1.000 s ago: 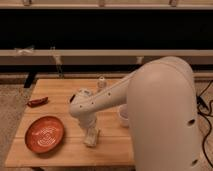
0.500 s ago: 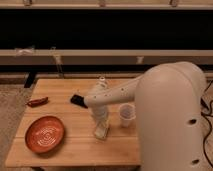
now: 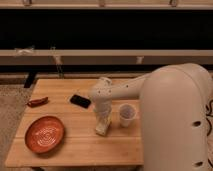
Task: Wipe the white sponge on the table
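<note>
White sponge (image 3: 102, 129) is near the middle of the table (image 3: 75, 150), just left of the cup (image 3: 127, 115), and I hold my gripper (image 3: 102, 120) clenched on it from above, holding it upright on its end.

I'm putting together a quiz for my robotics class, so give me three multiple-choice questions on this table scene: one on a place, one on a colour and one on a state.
1. Where is the orange plate?
A. near the table's front left corner
B. at its back right corner
C. on the floor

2. What colour is the flat object behind the white sponge?
A. green
B. black
C. yellow

3. How is the end effector?
A. open above the plate
B. out of view
C. shut on the white sponge, just above the table

Answers: A, the plate lies by the front left corner; B, the object is plainly black; C, the end effector grips the sponge just above the tabletop.
</note>
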Motion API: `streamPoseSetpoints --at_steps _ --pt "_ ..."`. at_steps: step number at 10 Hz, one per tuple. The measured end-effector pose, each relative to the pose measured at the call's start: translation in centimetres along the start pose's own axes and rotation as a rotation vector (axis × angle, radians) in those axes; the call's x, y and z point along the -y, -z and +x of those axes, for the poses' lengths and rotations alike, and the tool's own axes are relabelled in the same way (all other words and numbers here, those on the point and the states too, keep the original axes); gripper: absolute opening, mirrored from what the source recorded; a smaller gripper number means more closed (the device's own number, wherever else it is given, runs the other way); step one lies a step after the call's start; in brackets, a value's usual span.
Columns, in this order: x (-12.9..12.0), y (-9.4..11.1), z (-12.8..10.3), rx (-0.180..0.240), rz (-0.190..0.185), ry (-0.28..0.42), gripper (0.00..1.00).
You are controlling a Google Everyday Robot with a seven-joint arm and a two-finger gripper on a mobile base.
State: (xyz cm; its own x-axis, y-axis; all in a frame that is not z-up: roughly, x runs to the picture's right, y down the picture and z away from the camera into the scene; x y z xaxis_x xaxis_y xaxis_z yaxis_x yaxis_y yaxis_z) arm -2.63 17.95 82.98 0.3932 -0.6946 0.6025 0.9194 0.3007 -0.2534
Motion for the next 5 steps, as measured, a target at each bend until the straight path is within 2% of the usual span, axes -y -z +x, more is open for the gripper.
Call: streamPoseSetpoints --at_steps 5 --pt "4.6 0.3 -2.5 -0.018 0.01 0.098 0.0"
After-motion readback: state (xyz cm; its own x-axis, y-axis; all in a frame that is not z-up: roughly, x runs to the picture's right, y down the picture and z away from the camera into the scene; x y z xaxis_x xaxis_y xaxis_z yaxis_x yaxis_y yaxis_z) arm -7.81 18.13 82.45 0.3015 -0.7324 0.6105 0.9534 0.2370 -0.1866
